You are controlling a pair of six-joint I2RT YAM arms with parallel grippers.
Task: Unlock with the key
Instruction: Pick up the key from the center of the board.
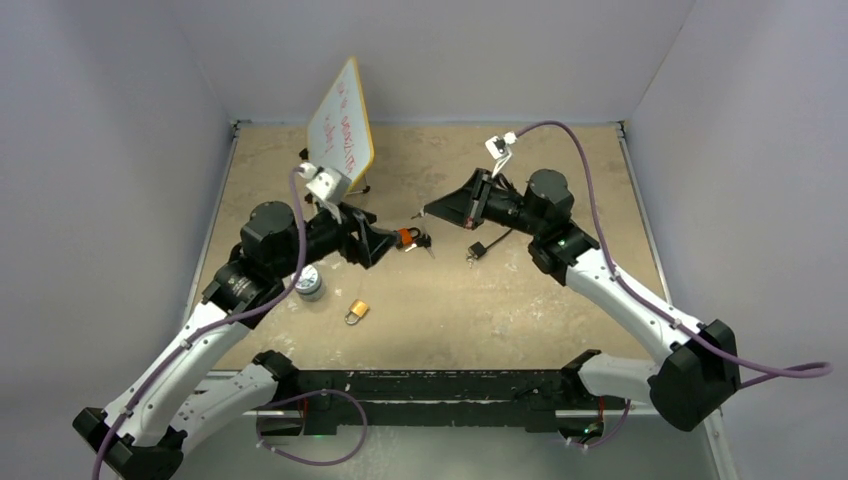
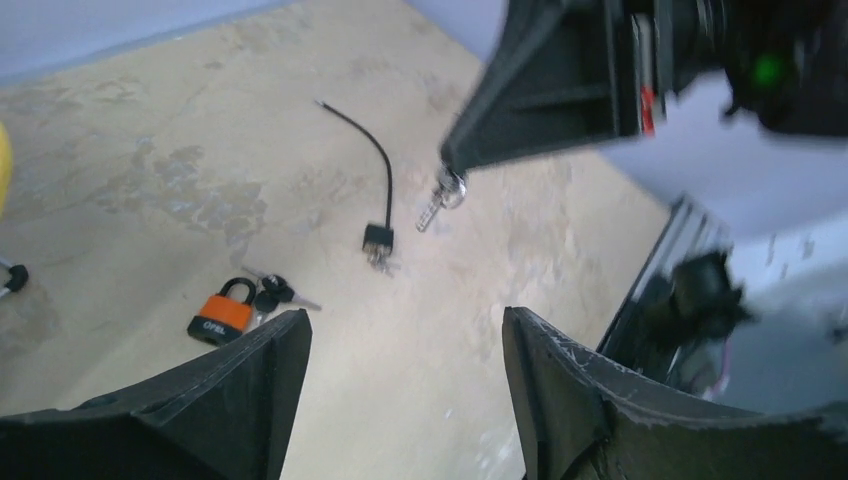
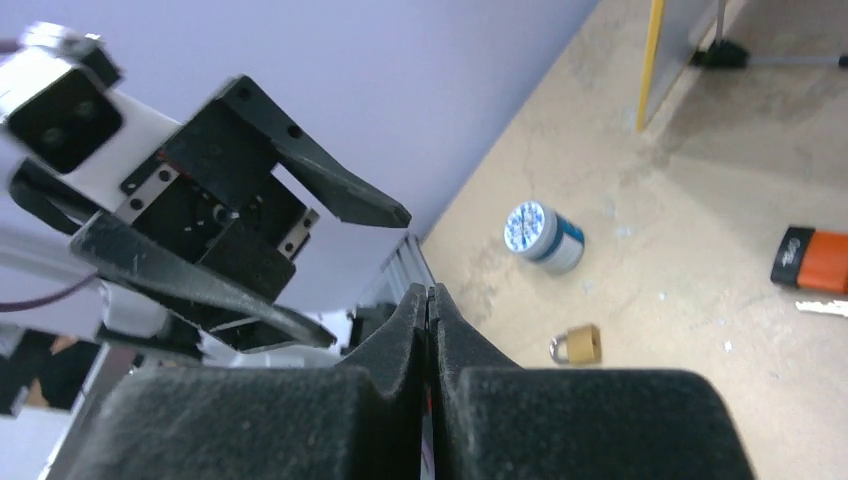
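Note:
An orange padlock (image 2: pixel 222 312) lies on the table with a bunch of keys (image 2: pixel 275 292) beside its shackle, which looks closed. In the top view the orange padlock (image 1: pixel 408 237) sits just past my left gripper (image 1: pixel 390 241). My left gripper (image 2: pixel 405 320) is open, with only bare table between its fingers. My right gripper (image 2: pixel 447 160) hovers above the table, shut on the ring of a small silver key (image 2: pixel 432 208) that dangles from its tips. In the right wrist view my right gripper (image 3: pixel 428 295) has its fingers pressed together, and the key is hidden.
A black cable lock (image 1: pixel 477 250) lies under the right gripper. A brass padlock (image 1: pixel 357 311) and a small tin (image 1: pixel 310 285) sit nearer the left arm. A whiteboard (image 1: pixel 340 125) stands at the back left. Walls enclose the table.

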